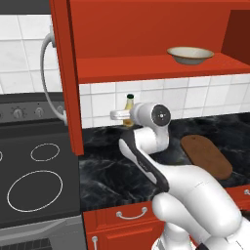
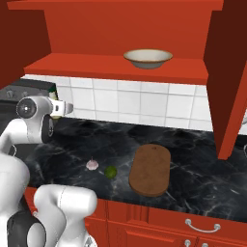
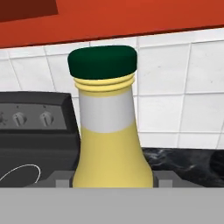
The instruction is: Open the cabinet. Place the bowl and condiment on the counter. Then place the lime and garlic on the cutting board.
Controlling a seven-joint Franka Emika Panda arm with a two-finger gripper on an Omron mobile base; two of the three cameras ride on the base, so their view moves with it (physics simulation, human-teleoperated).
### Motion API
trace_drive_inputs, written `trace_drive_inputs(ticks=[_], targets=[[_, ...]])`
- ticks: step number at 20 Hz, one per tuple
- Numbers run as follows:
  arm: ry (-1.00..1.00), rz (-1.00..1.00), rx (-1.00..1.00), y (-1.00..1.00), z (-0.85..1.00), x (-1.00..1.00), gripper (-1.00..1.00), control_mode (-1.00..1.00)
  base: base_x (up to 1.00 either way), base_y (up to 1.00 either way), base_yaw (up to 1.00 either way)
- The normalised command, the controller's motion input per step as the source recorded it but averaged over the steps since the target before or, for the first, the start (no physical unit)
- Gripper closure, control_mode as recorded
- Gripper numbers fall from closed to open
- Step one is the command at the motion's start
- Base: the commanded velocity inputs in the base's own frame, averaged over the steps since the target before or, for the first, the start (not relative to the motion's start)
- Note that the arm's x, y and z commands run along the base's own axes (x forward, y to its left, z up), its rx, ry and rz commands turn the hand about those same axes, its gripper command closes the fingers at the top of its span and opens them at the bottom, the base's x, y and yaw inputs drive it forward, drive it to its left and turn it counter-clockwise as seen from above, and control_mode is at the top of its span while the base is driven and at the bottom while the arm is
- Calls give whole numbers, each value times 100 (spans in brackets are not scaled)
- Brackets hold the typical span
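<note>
**Gripper's got the condiment, counter drop is next**

Gripper (image 1: 122,116) is clamped around the condiment (image 3: 111,131), fingers on either side of the bottle's lower body, holding it upright just above the counter (image 2: 193,159) near the backsplash. Cabinet (image 1: 146,34) is already open and the bowl (image 2: 148,58) is still sitting on its shelf. So we're mid-step on the bottle: I'd say the next move is lowering it straight down until it sits flat, then letting go. After that it's the bowl, then the lime (image 2: 111,171) and garlic (image 2: 92,165), both lying just left of the cutting board (image 2: 150,170).
</note>
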Motion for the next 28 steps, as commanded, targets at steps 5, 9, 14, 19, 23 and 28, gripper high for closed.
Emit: trace_drive_inputs(ticks=[5, 9, 14, 19, 23, 28], targets=[[2, 0, 0, 22, -21, 22, 100, -100, 0, 0, 0], [4, 0, 0, 0, -26, 9, 100, -100, 0, 0, 0], [3, 0, 0, 0, -23, 8, 100, -100, 0, 0, 0], [2, 0, 0, 9, -24, 5, 100, -100, 0, 0, 0], [4, 0, 0, 20, -25, 7, 100, -100, 0, 0, 0], [4, 0, 0, 17, -20, 5, 100, -100, 0, 0, 0]])
